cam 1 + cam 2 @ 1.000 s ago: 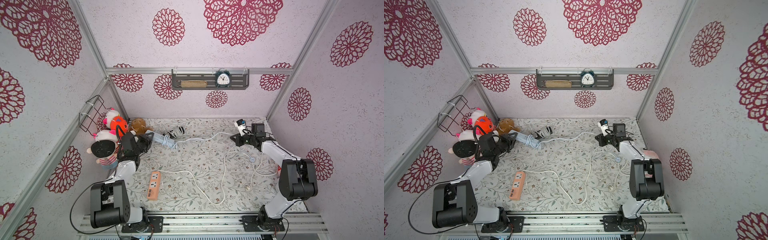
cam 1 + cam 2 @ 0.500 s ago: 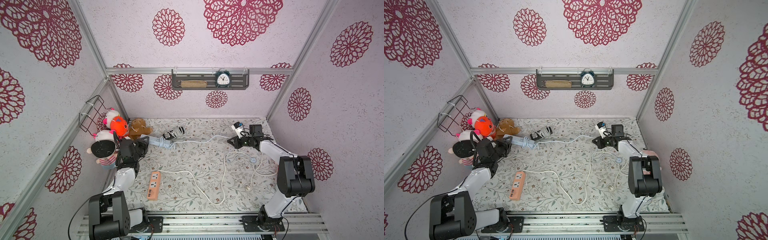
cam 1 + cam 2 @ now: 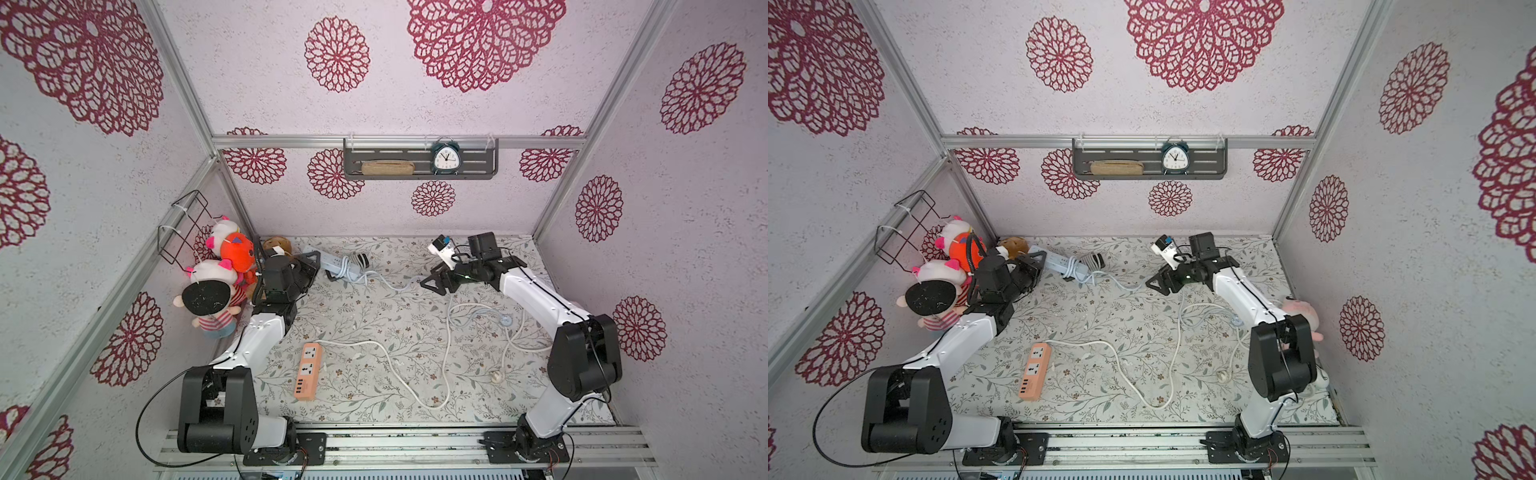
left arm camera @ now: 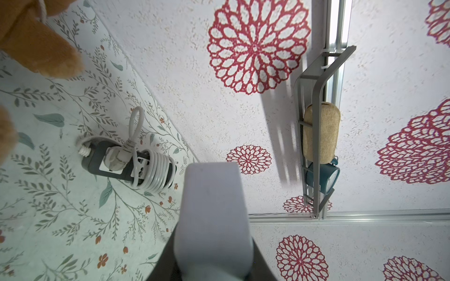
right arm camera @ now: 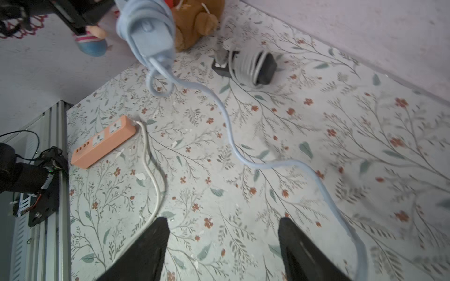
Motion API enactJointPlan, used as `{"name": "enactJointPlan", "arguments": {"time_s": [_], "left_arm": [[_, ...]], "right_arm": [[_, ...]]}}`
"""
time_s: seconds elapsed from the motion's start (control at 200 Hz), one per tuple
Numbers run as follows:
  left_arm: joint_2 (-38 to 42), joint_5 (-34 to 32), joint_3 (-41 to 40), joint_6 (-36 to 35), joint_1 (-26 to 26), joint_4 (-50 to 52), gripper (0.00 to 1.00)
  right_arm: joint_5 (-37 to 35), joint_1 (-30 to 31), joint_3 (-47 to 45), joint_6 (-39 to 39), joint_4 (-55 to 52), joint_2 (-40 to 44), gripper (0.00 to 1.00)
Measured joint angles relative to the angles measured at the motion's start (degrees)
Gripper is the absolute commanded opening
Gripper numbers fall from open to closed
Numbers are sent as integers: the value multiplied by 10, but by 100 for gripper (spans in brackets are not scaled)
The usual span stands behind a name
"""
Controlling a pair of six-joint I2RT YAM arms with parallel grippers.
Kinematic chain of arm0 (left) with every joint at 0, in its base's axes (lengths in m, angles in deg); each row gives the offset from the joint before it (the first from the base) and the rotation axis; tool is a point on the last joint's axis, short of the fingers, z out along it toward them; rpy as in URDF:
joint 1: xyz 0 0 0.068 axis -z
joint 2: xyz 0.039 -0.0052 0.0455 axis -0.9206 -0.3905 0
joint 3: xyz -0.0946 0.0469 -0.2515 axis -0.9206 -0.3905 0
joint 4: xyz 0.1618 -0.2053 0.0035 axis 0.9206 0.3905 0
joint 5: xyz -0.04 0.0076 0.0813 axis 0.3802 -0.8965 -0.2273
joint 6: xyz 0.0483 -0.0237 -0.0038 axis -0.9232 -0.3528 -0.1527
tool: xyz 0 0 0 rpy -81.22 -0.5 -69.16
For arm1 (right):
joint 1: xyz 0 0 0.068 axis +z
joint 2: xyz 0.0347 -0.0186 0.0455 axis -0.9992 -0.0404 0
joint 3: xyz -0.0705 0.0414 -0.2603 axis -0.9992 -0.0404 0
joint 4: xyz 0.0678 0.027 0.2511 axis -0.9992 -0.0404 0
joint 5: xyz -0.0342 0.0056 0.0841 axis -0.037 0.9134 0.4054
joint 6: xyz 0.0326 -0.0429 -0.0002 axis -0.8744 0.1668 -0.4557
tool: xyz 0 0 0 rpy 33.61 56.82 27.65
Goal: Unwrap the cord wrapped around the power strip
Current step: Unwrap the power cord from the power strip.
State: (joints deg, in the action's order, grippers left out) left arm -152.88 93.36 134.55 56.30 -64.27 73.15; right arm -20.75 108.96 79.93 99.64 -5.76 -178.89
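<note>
- Three strips lie in the cell: a blue strip (image 3: 329, 261), a black strip (image 4: 97, 159) and an orange strip (image 3: 309, 376).
- At the back left, the blue strip has one end pinched in the left claw (image 3: 311, 268) and the other end pointing toward the middle. A few turns of its blue cord (image 5: 228, 126) wrap it, and the rest snakes over the tabletop (image 3: 357, 316) toward the right arm (image 3: 536, 297).
- Wide and empty, the right claw (image 5: 222, 222) hangs over the tabletop. The blue cord runs past the outside of one finger, not between the two.
- The black strip, bound in a white coil (image 4: 155, 175), lies just behind the blue one.
- One brown bear (image 3: 275, 245) crowds the left claw. Four more plush toys (image 3: 237, 251) pile up in the left corner, and one pink toy (image 3: 1302, 309) shows behind the right arm.
- The orange strip lies near the front, with its white cord (image 5: 147, 158) loose across the middle.
- One white block (image 3: 440, 248) is fixed to the right wrist.
- The tabletop wears a leaf-and-flower print, and the walls (image 3: 291, 199) are pale with red rosettes.
- One wire basket (image 3: 183, 232) hangs on the left wall. One shelf (image 3: 478, 168) on the back wall carries one clock (image 3: 445, 157) and one tan pouch (image 3: 387, 167).
</note>
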Motion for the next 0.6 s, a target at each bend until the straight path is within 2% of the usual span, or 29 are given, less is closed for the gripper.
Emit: {"name": "enactJointPlan", "arguments": {"time_s": [0.185,0.515,0.55,0.6], "left_arm": [[-1,3,0,1,15,7,0],[20,12,-13,18,22,5,0],[20,14,-17,23,23,-2,0],[20,17,-23,29,24,-9,0]], "right_arm": [[-31,61,22,-25,76,-74,74],[-61,83,34,-98,178,-175,72],[-64,85,39,-105,185,-179,67],[-67,89,45,-115,199,-182,54]]}}
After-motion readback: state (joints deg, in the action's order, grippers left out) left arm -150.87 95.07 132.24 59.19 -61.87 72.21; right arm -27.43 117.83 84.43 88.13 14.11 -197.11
